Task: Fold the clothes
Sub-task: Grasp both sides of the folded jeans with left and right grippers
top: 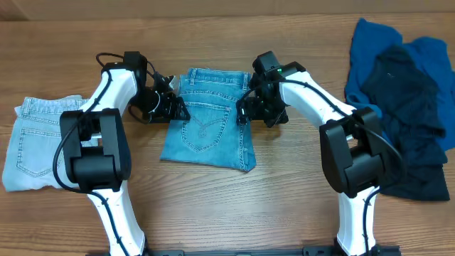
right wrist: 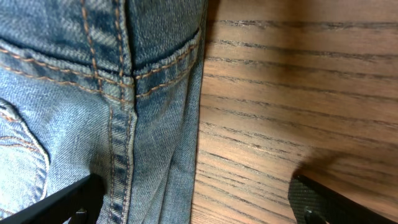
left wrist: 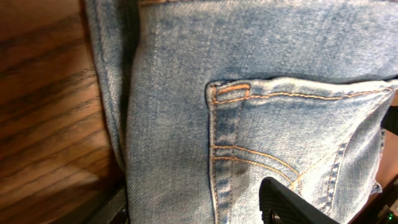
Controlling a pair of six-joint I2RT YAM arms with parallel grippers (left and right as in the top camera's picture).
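Step in hand: I judge that I am squaring off the fold of the light-blue denim jeans (top: 206,124), working from both sides.
Where the jeans lie: in the middle of the brown wooden worktop (top: 234,213), folded to a rough rectangle, waistband away from me, 1 back pocket showing.
Left pincer (top: 173,108): at the packet's left edge, jaws parted over flat denim, nothing pinched.
Right pincer (top: 245,112): at the right edge, spread wide, 1 jaw over the denim and the other over bare wood, holding nothing.
Doing it well: I should hold both pincers low and level, meet the 2 edges at matching height and move together, so the layers do not skew. The lower right corner looks a little bulged and would want smoothing.
Denim: thick, stiff twill, washed paler at the creases. It should hold a fold but stack up bulky at the seams.
Stitching: orange double thread round the back pocket (left wrist: 298,143) and along the side seam (right wrist: 121,124), both firm ridges.
Worktop surface: grained, smooth wood, so the packet may slide when pushed.
Other clothes: paler washed jeans (top: 32,149) lie folded flat at the left. A royal-blue garment (top: 370,39) and a dark navy garment (top: 409,107) are soft and crumpled in 1 heap at the right, not yet folded.
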